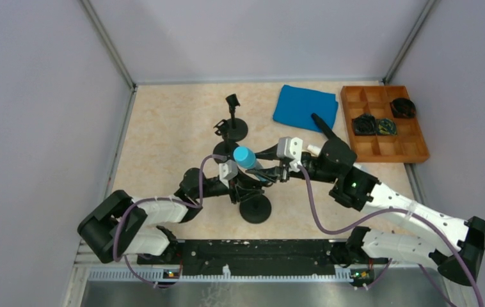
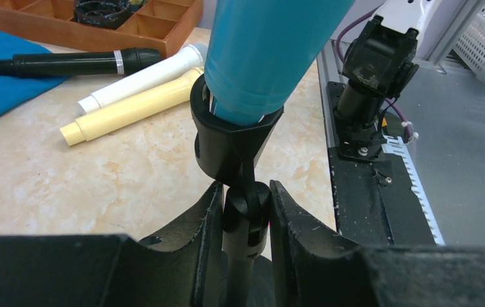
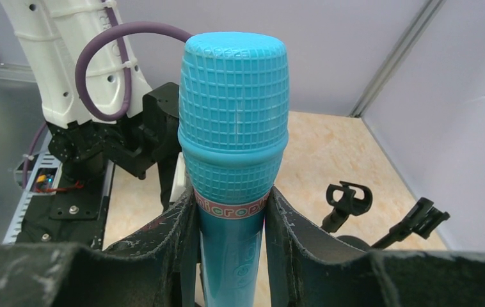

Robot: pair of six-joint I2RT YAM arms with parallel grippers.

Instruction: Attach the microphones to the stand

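Observation:
The light blue microphone (image 1: 244,157) stands tilted in the clip (image 2: 227,137) of the near black stand (image 1: 256,209). My right gripper (image 1: 269,171) is shut on the light blue microphone just below its head (image 3: 233,147). My left gripper (image 1: 238,185) is shut on the stand's swivel joint (image 2: 246,214) under the clip. The black microphone (image 2: 67,62) lies partly on the blue cloth. The white microphone (image 2: 141,80) and the cream microphone (image 2: 131,109) lie side by side on the table behind the stand.
Two more black stands (image 1: 232,125) with empty clips (image 3: 349,198) stand at the table's middle back. A blue cloth (image 1: 305,107) lies at the back right, beside a wooden compartment tray (image 1: 413,150) holding dark items. Grey walls enclose the table.

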